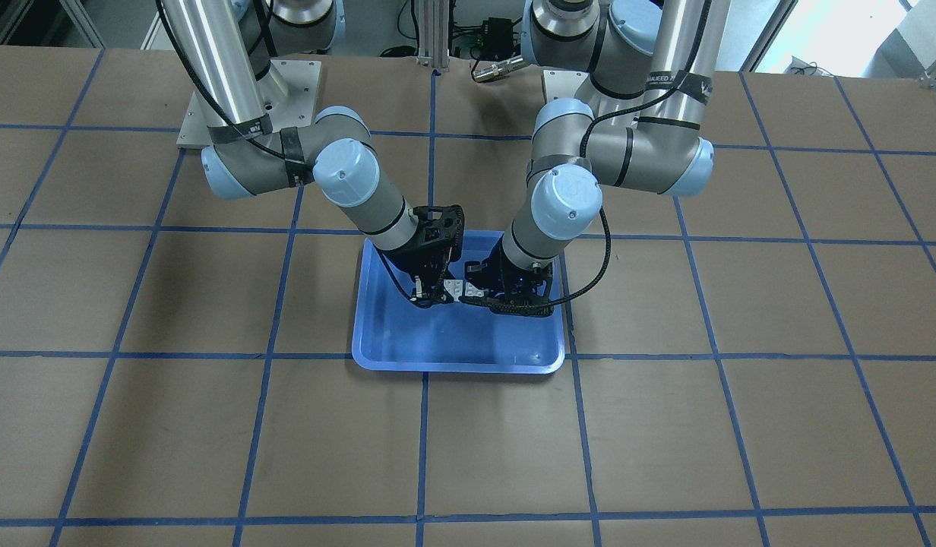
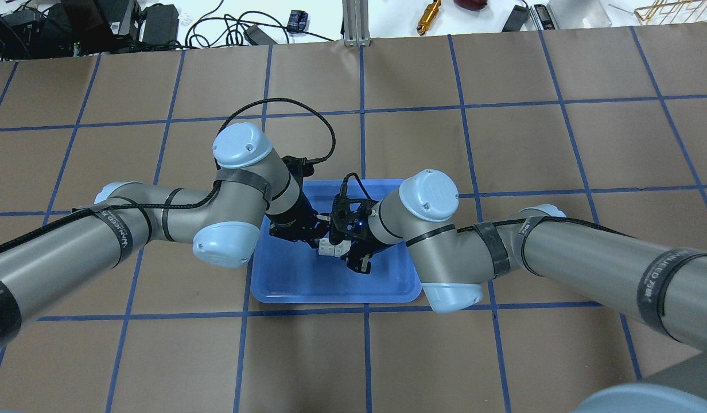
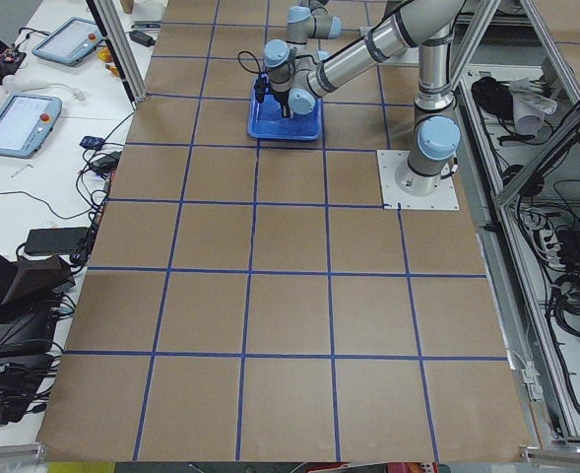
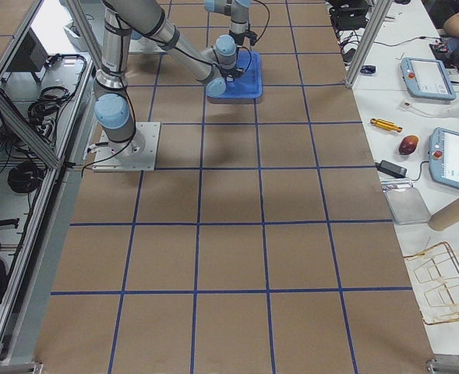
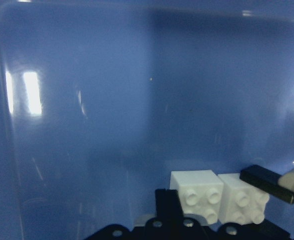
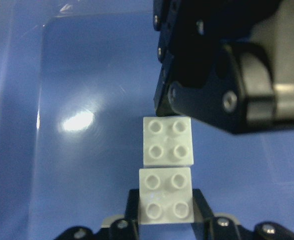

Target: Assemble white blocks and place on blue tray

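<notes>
Two white blocks [image 6: 166, 170] sit edge to edge and touching, studs facing your right wrist camera, inside the rim of the blue tray [image 1: 453, 346] on the worktop [image 1: 665, 425]. Your right end effector [image 6: 165, 212] pinches the nearer block, one finger on each side. Your left end effector [image 1: 474, 292] meets the farther block's outer edge, but its fingers are closed together and do not clamp that block.

Silver-tubed, grey-jointed, with pale-blue caps [image 2: 241, 146]; tipped with black left gripper [image 1: 472, 288] and right gripper [image 1: 430, 295]; behind both, braided black cable [image 2: 284, 102] under black tape bands [image 2: 119, 234].
</notes>
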Controlling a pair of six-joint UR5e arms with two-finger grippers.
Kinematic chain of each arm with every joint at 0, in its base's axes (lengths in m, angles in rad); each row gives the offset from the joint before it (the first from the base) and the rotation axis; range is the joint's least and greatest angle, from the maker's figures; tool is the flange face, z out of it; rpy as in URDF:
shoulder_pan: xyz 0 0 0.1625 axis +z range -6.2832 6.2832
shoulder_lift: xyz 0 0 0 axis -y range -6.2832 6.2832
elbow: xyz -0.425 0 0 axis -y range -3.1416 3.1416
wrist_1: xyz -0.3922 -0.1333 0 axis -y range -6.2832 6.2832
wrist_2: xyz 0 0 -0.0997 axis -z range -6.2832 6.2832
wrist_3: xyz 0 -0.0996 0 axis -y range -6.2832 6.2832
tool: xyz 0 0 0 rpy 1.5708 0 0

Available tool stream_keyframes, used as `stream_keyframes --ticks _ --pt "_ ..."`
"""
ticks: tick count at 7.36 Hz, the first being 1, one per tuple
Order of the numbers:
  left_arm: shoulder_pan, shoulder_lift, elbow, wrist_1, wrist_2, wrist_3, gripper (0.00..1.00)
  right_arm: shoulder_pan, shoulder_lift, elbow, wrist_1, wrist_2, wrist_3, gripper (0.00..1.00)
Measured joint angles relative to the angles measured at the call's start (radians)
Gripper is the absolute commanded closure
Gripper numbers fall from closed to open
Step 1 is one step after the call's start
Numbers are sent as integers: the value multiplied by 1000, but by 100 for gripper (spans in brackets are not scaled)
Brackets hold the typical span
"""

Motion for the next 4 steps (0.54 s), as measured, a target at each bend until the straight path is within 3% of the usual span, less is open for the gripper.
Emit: stream_keyframes --ticks 2,4 --pt "-3 1 0 -1 0 4 100 2 0 0 1 0 5 43" --pt "-5 2 -1 -1 0 6 100 3 0 1 2 -1 6 24"
